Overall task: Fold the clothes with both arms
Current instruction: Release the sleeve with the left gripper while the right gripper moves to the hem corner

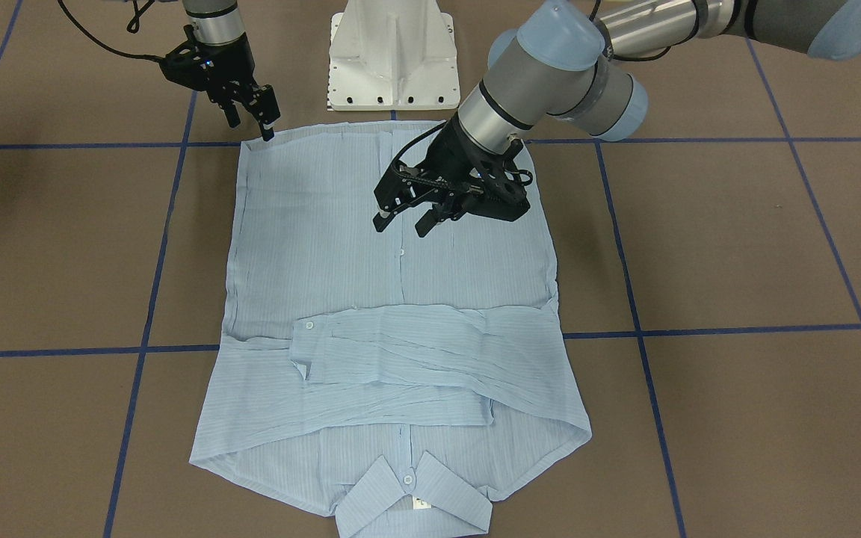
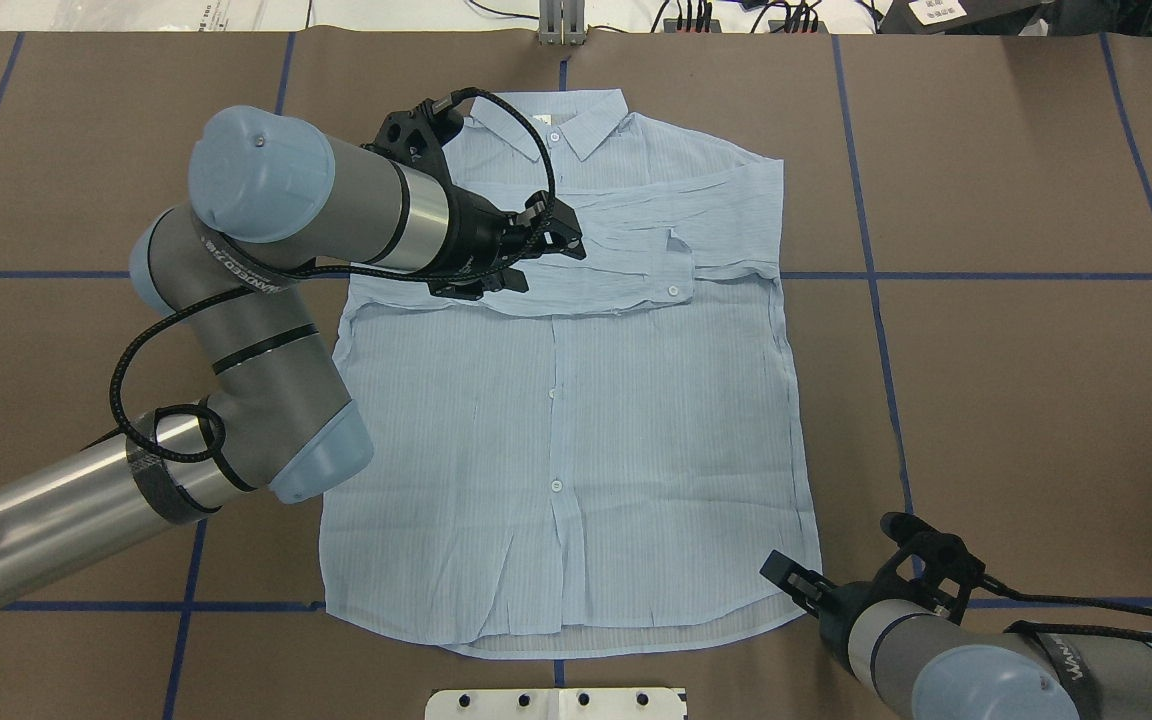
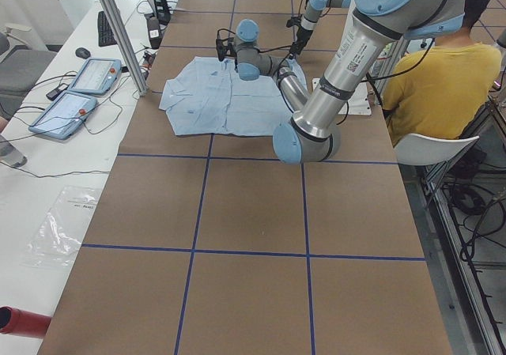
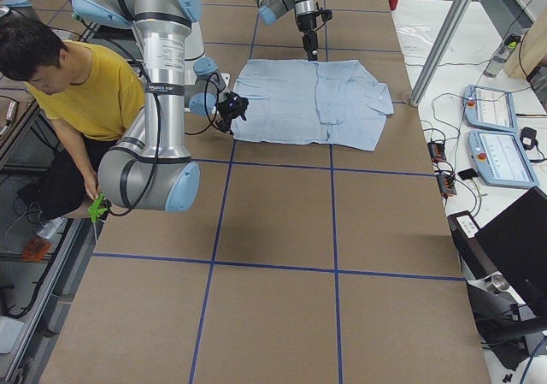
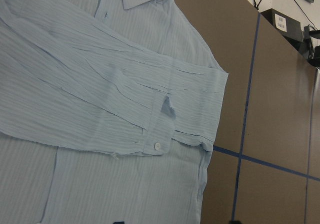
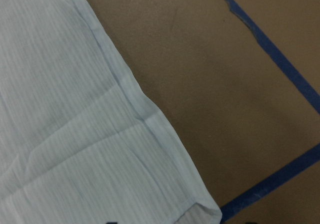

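Two sleeves (image 1: 400,351) lie crossed over the chest of the shirt (image 2: 576,400), which rests flat and buttoned on the table (image 2: 986,400). In the overhead view its collar (image 2: 586,125) is at 12 o'clock and its hem at 6. The sleeve folds look done, so the step in hand seems to be the lengthwise fold, hem up to collar.

The right gripper (image 1: 252,127) hangs just beside the hem corner (image 6: 200,209) at 5 o'clock, fingers spread and holding nothing. The left gripper (image 1: 402,224) hovers above the chest at about 11 o'clock, also spread and empty.

Next, the left gripper likely needs to travel to the 7 o'clock hem corner. Both should then pinch the thin cloth low and lift evenly together.
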Controlling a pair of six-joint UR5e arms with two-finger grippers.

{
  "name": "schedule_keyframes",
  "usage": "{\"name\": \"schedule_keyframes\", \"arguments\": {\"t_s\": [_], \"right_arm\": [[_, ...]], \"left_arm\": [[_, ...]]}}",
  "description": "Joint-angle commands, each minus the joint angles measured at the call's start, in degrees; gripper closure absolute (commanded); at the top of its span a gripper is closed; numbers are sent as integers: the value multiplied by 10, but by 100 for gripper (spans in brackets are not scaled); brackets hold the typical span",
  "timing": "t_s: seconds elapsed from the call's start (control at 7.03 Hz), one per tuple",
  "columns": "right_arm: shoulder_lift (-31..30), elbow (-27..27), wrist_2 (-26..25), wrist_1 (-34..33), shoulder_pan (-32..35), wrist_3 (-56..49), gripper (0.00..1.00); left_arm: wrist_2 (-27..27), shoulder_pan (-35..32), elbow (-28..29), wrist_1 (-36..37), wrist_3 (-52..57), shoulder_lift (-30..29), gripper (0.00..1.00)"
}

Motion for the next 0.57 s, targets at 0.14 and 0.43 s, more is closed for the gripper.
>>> {"name": "schedule_keyframes", "arguments": {"t_s": [0.14,0.43], "right_arm": [[9,-37,-10,-11,-8,3,18],[4,-36,-10,-12,-4,3,38]], "left_arm": [[2,0,0,-2,1,5,25],[2,0,0,-2,1,6,25]]}}
